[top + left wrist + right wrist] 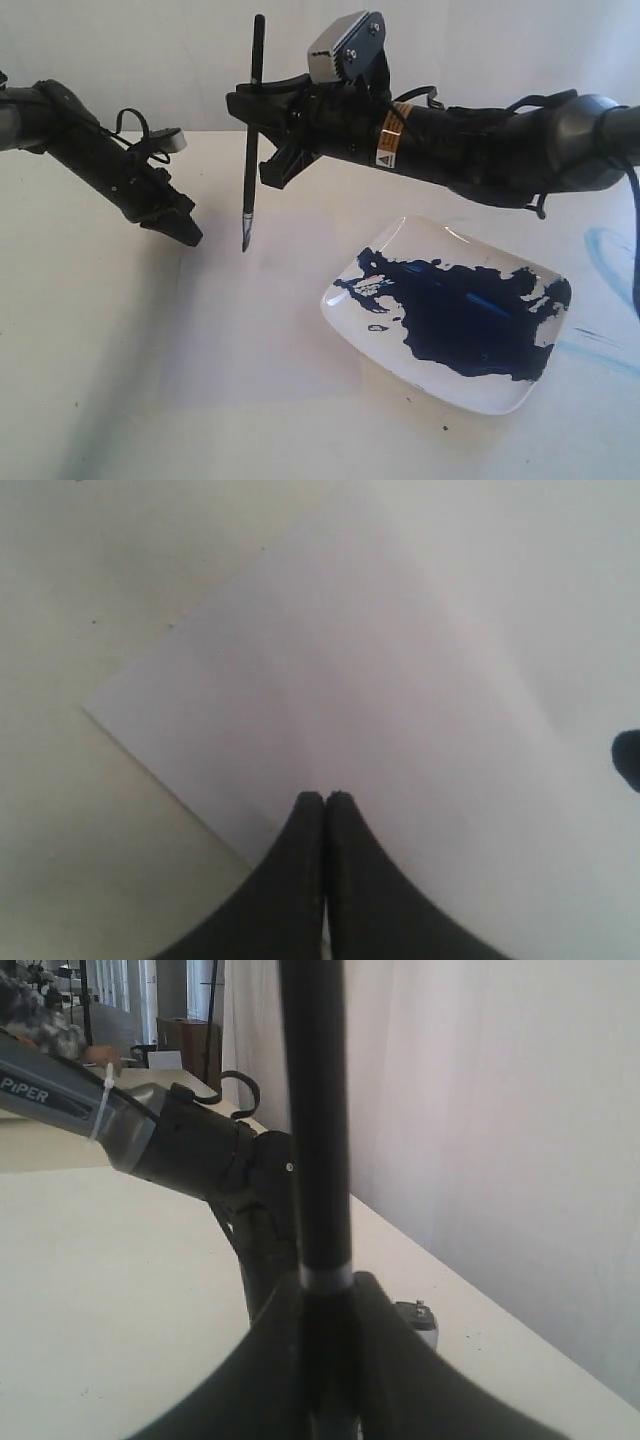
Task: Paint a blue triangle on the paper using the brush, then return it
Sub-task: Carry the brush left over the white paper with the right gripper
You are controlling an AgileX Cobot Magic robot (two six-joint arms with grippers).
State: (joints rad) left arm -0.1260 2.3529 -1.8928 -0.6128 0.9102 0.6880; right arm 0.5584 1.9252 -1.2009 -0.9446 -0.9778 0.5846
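Gripping the brush [252, 130] by its black shaft, the right gripper [255, 100] is clenched on it and holds it nearly upright, reaching across the middle, with the dark, pointed tip aimed down above the paper [380, 680] and not shown touching it. The left gripper [325, 798] has its jaws pressed together on nothing and sits low at the near edge of the sheet; whether it presses on the sheet cannot be told. No blue triangle appears on the part of the paper in view, so the painting is judged not yet begun: all three strokes and the return of the brush remain. The white square plate [400, 238], pooled with dark blue paint [470, 315], lies on the worktop [120, 400] to the right of the brush tip and apart from it. Bare sheet lies between the left gripper and the plate, giving open room for strokes; one paper corner [86, 708] marks the limit.
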